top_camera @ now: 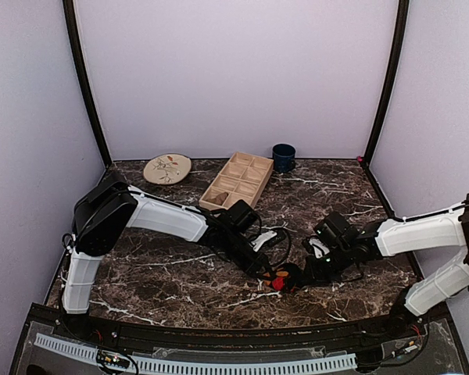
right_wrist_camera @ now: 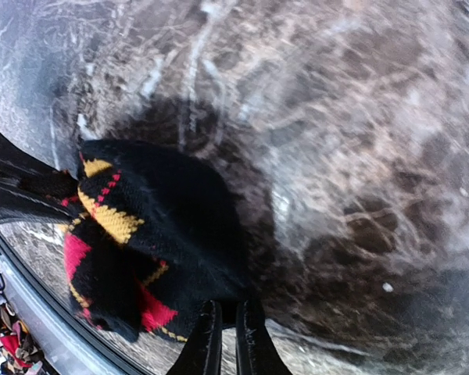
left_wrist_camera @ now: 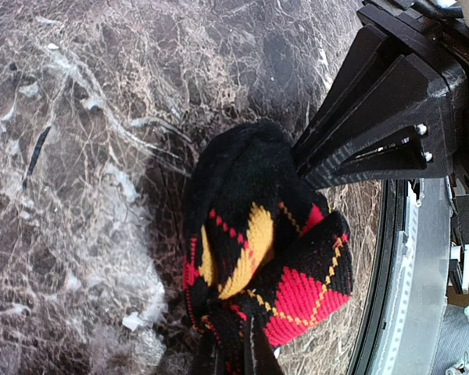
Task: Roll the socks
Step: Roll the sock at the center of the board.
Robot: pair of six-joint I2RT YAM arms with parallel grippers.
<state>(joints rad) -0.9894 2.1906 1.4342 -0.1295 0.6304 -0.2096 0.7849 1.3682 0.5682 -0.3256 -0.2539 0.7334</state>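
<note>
**Both end effectors nipped onto one bunched sock by the desk's front edge**

The left end effector (left_wrist_camera: 230, 353) is pressed together on a fold of the argyle sock (left_wrist_camera: 258, 250), with red and yellow diamonds bulging just beyond its fingertips. The right end effector (right_wrist_camera: 227, 332) faces it from the other side, its fingers nearly together and pinching the sock's plain black part. The sock sits bunched into a rounded lump between the two, resting on the desk (top_camera: 141, 266).

Room is tight on the near side. The desk's black front rim (left_wrist_camera: 391, 273) runs close beside the sock, just past both sets of fingers. The two end effectors meet almost tip to tip, so there is little space between them.

Away from the rim, bare marble spreads wide ahead of both end effectors. Well beyond, toward the back wall, lie a wooden compartment tray (top_camera: 238, 181), a patterned plate (top_camera: 167, 168) to its left and a dark blue cup (top_camera: 284, 157) to its right, all well apart from the sock.
</note>
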